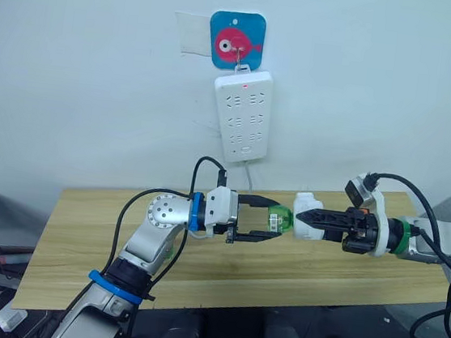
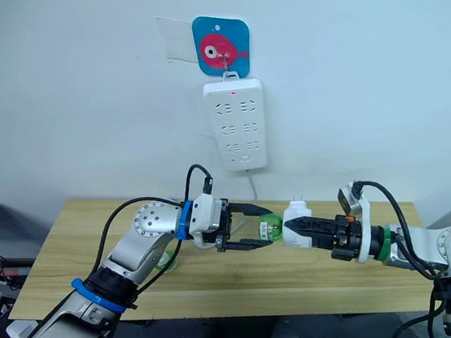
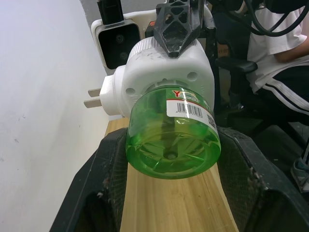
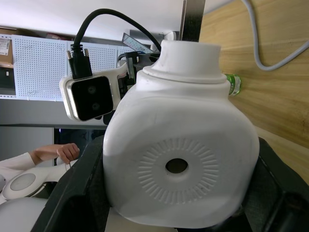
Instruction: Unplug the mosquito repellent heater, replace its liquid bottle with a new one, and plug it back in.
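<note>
The small white rounded plastic mosquito repellent heater (image 1: 307,216) is unplugged and held in mid-air above the long pale wooden table (image 1: 79,234), at about five o'clock from the white multi-socket power strip (image 1: 242,114) hanging on the wall. The right gripper (image 1: 301,218) is clamped on the heater's body, one black finger on each side. The translucent green plastic liquid bottle (image 3: 171,137) with its barcode label is attached to the heater, pointing toward nine o'clock, where the left gripper (image 1: 274,225) has its jaws spread around it; whether the pads press the bottle I cannot tell.

The heater looks light and rigid, its glossy shell likely slippery, so broad flat-side contact suits it, clear of the two metal plug prongs (image 3: 94,97). The bottle is probably thin-walled and smooth; gripping it across its round middle with moderate force seems wise for twisting it off.
</note>
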Controlling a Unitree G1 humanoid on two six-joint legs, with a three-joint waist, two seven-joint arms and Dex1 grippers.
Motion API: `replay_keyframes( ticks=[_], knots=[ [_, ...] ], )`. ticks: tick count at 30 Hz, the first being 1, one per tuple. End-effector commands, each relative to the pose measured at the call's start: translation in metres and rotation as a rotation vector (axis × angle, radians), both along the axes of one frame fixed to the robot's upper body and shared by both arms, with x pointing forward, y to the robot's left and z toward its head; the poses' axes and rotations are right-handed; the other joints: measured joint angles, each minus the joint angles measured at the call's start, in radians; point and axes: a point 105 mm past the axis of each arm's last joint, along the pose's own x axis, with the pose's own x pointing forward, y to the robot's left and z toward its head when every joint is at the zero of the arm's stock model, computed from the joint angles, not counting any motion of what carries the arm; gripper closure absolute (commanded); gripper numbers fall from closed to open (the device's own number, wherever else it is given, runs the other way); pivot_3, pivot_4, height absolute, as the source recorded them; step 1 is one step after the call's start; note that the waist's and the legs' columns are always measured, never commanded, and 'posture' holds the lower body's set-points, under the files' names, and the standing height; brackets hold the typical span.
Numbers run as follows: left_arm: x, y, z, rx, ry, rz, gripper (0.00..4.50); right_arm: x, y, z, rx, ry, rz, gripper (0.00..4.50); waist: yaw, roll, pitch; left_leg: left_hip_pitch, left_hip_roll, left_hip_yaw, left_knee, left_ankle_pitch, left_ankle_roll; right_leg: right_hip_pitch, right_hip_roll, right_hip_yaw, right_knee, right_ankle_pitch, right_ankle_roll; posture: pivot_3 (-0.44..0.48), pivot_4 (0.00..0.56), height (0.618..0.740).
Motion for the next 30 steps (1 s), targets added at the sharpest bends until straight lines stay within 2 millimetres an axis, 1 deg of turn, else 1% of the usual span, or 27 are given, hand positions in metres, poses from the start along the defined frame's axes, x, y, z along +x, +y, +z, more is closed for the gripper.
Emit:
replay_keyframes(
  ticks=[1, 4, 6, 7, 10, 12, 13, 14, 15, 16, 18, 19, 22, 24, 25, 27, 28, 29, 30],
  knots=[
    [-0.003, -0.002, 0.002, -0.011, -0.014, -0.024, 2.18, 0.001, 0.0, 0.016, 0.044, -0.048, 0.011, 1.48, 0.0, 0.0, 0.0, 0.0, 0.0, 0.0, 0.0, 0.0, 0.0, 0.0, 0.0, 0.0, 0.0, 0.0, 0.0, -0.188, 0.226, 0.74],
    [-0.005, -0.001, 0.001, -0.01, 0.0, -0.03, 2.18, -0.001, 0.0, 0.017, 0.045, -0.057, 0.016, 1.48, 0.0, 0.0, 0.0, 0.0, 0.0, 0.0, 0.0, 0.0, 0.0, 0.0, 0.0, 0.0, 0.0, 0.0, 0.0, -0.189, 0.224, 0.74],
    [-0.001, -0.001, 0.005, -0.046, 0.13, -0.019, 2.18, -0.003, 0.002, 0.017, 0.002, -0.104, 0.033, 1.48, -0.001, 0.0, 0.0, 0.0, 0.0, 0.0, 0.0, 0.0, 0.0, 0.0, 0.0, 0.0, 0.0, 0.0, 0.0, -0.19, 0.222, 0.74],
    [-0.001, 0.0, 0.006, -0.054, 0.226, -0.025, 2.18, -0.005, 0.004, 0.017, -0.025, -0.141, 0.05, 1.48, -0.001, 0.0, 0.0, 0.0, 0.0, 0.0, 0.0, 0.0, 0.0, 0.0, 0.0, 0.0, 0.0, 0.0, 0.0, -0.19, 0.222, 0.74],
    [0.001, 0.002, 0.003, -0.068, 0.576, -0.046, 2.18, -0.012, 0.006, 0.02, -0.031, -0.189, 0.095, 1.48, -0.004, 0.0, 0.0, 0.0, 0.0, -0.001, 0.0, 0.0, 0.0, 0.0, 0.0, -0.001, 0.0, 0.0, 0.0, -0.19, 0.222, 0.74],
    [0.002, 0.006, -0.002, -0.045, 0.887, -0.075, 2.18, -0.016, 0.009, 0.021, -0.044, -0.224, 0.134, 1.48, -0.006, 0.0, 0.0, 0.0, 0.0, -0.001, 0.0, 0.0, 0.0, 0.0, 0.001, -0.001, 0.001, 0.0, 0.0, -0.182, 0.22, 0.74],
    [0.001, 0.009, -0.003, -0.029, 1.005, -0.092, 2.18, -0.017, 0.01, 0.021, -0.053, -0.24, 0.148, 1.48, -0.007, -0.001, 0.0, 0.0, 0.0, -0.002, 0.001, 0.0, 0.0, 0.0, 0.001, -0.002, 0.001, 0.0, 0.001, -0.182, 0.22, 0.74],
    [0.001, 0.012, -0.002, -0.015, 1.172, -0.124, 2.18, -0.018, 0.011, 0.021, -0.058, -0.252, 0.162, 1.48, -0.007, -0.001, 0.0, 0.0, 0.0, -0.002, 0.002, 0.0, 0.0, 0.0, 0.001, -0.002, 0.002, -0.001, 0.001, -0.186, 0.217, 0.74],
    [0.003, 0.015, 0.0, -0.011, 1.302, -0.146, 2.18, -0.018, 0.011, 0.021, -0.066, -0.263, 0.173, 1.48, -0.007, -0.001, 0.001, 0.0, 0.0, -0.002, 0.002, 0.0, 0.0, 0.0, 0.001, -0.002, 0.002, -0.001, 0.001, -0.188, 0.215, 0.74],
    [0.005, 0.017, 0.002, -0.006, 1.412, -0.16, 2.18, -0.018, 0.011, 0.02, -0.069, -0.27, 0.18, 1.48, -0.008, -0.001, 0.001, -0.001, -0.001, -0.003, 0.004, 0.0, 0.0, 0.0, 0.001, -0.003, 0.003, -0.001, 0.002, -0.19, 0.214, 0.74],
    [0.009, 0.019, 0.002, 0.0, 1.544, -0.169, 2.18, -0.019, 0.011, 0.017, -0.097, -0.293, 0.198, 1.48, -0.01, -0.001, 0.001, -0.001, -0.001, -0.003, 0.009, -0.003, 0.005, 0.001, 0.002, -0.003, 0.005, -0.002, 0.004, -0.194, 0.212, 0.74],
    [0.01, 0.02, 0.003, 0.0, 1.584, -0.175, 2.18, -0.02, 0.012, 0.015, -0.109, -0.306, 0.206, 1.48, -0.013, -0.001, 0.001, -0.001, -0.001, -0.003, 0.011, -0.005, 0.007, 0.001, 0.002, -0.003, 0.005, -0.003, 0.004, -0.199, 0.212, 0.74],
    [0.002, 0.018, 0.001, 0.066, 1.572, -0.2, 2.18, -0.019, 0.012, 0.014, -0.086, -0.298, 0.207, 1.48, -0.022, -0.001, 0.001, -0.001, -0.001, -0.002, 0.011, -0.006, 0.006, 0.001, 0.002, -0.001, 0.004, -0.003, 0.004, -0.201, 0.211, 0.74],
    [0.002, 0.014, 0.002, 0.068, 1.551, -0.209, 1.47, -0.017, 0.013, 0.016, -0.063, -0.299, 0.201, 1.48, -0.022, -0.001, 0.001, -0.001, -0.001, -0.001, 0.011, -0.006, 0.005, 0.0, 0.001, 0.0, 0.004, -0.003, 0.004, -0.203, 0.208, 0.74],
    [0.002, 0.013, 0.004, 0.061, 1.548, -0.214, 1.19, -0.016, 0.014, 0.017, -0.054, -0.297, 0.196, 1.48, -0.021, -0.001, 0.001, -0.001, -0.001, -0.001, 0.011, -0.006, 0.005, 0.0, 0.001, 0.001, 0.004, -0.002, 0.004, -0.203, 0.208, 0.74],
    [0.008, 0.011, 0.008, 0.019, 1.517, -0.194, 0.59, -0.014, 0.013, 0.02, -0.031, -0.288, 0.186, 1.48, -0.018, -0.001, 0.001, -0.001, -0.001, -0.001, 0.011, -0.006, 0.005, 0.0, 0.001, 0.001, 0.004, -0.002, 0.003, -0.198, 0.203, 0.74],
    [0.009, 0.011, 0.009, 0.006, 1.5, -0.186, 0.21, -0.015, 0.013, 0.019, -0.034, -0.288, 0.189, 1.48, -0.015, -0.001, 0.001, -0.001, -0.001, -0.001, 0.011, -0.007, 0.004, 0.0, 0.0, 0.002, 0.004, -0.002, 0.003, -0.195, 0.201, 0.74],
    [0.01, 0.011, 0.009, -0.002, 1.489, -0.18, 0.04, -0.016, 0.013, 0.019, -0.037, -0.288, 0.192, 1.48, -0.012, -0.001, 0.001, -0.001, -0.001, -0.001, 0.011, -0.007, 0.003, 0.0, 0.0, 0.002, 0.004, -0.002, 0.003, -0.193, 0.199, 0.74],
    [0.01, 0.012, 0.009, -0.008, 1.482, -0.176, 0.04, -0.018, 0.013, 0.017, -0.048, -0.29, 0.199, 1.48, -0.01, -0.001, 0.001, -0.001, -0.001, -0.001, 0.012, -0.008, 0.002, 0.0, 0.0, 0.002, 0.004, -0.002, 0.003, -0.191, 0.197, 0.74]
  ],
)
